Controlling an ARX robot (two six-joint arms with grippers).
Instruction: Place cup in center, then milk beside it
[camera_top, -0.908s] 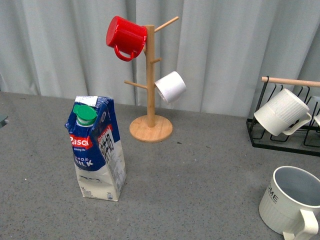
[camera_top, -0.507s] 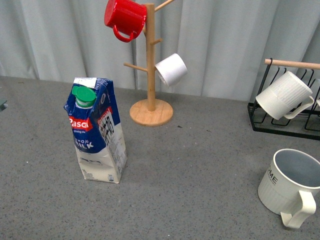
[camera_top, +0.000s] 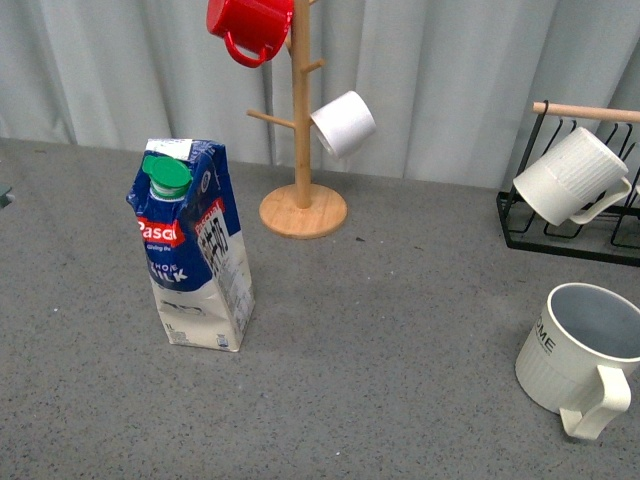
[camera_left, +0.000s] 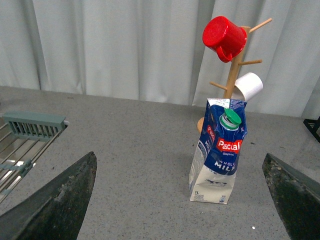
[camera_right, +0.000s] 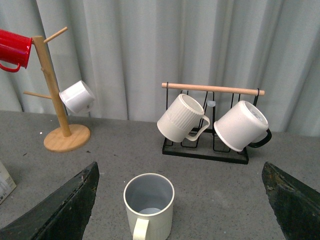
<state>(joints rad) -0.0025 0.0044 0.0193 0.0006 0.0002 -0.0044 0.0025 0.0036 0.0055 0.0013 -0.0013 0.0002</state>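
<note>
Grey speckled table (camera_top: 400, 330). Milk carton (camera_top: 192, 250) upright, ahead between left fingers (camera_left: 55, 200). Cup (camera_right: 148, 200) upright, ahead between right fingers (camera_right: 60, 205). Farther from fingers: round wooden stand base (camera_top: 303, 212), black wire rack (camera_right: 205, 153).

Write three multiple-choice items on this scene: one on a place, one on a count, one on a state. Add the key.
1. Where does the cup stand in the front view?
A. Far right of the table
B. Centre
C. Far left

2. How many mugs hang on the wooden mug tree?
A. One
B. Two
C. Three

3. How is the milk?
A. Lying down
B. Upright, uncapped
C. Upright, capped

Key: 1 A, it sits near the right edge of the view. 2 B, a red mug and a white mug hang there. 3 C, it stands with its green cap on.
</note>
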